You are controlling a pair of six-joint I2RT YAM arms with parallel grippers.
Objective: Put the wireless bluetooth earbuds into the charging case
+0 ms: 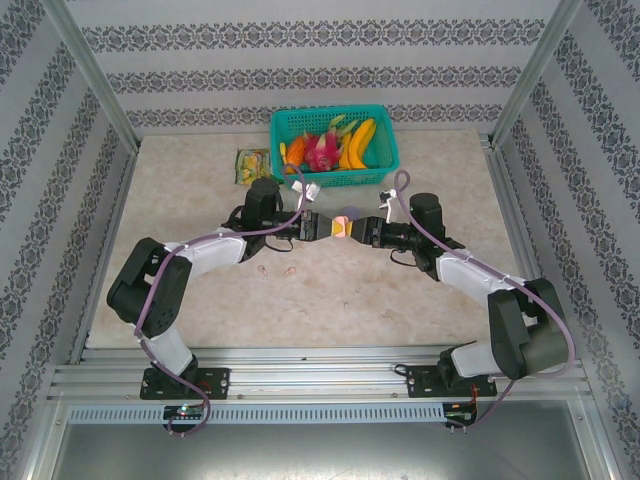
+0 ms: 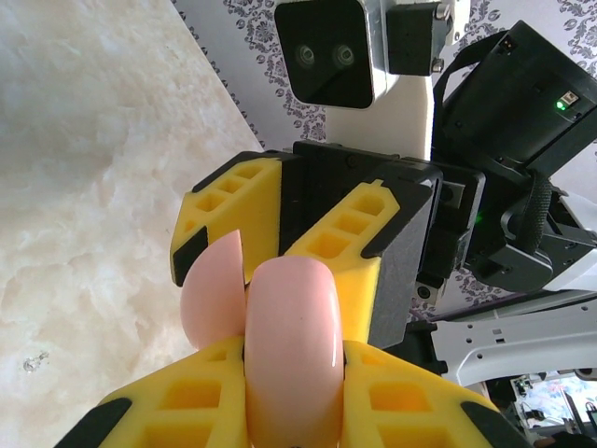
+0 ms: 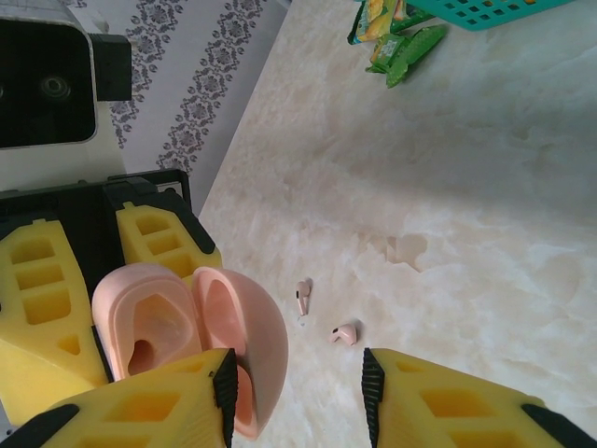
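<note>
My left gripper [image 1: 325, 226] is shut on the pink round charging case [image 1: 341, 227], held above the table's middle. Seen from the left wrist, the case [image 2: 291, 345] sits edge-on between the yellow fingers [image 2: 177, 401]. The case stands open: its hollow body [image 3: 145, 322] and its lid [image 3: 244, 322] are apart. My right gripper [image 3: 298, 383] faces the left one, jaws apart, one finger [image 3: 210, 392] against the lid, which juts into the gap. Two pale pink earbuds [image 3: 302, 297] [image 3: 344, 333] lie loose on the table below; the top view shows them [image 1: 264, 269] [image 1: 289, 270] near the left forearm.
A teal basket [image 1: 385, 150] of toy fruit stands at the back, a snack packet [image 1: 252, 165] to its left. Metal frame rails border the table. Green packets [image 3: 396, 42] show far off.
</note>
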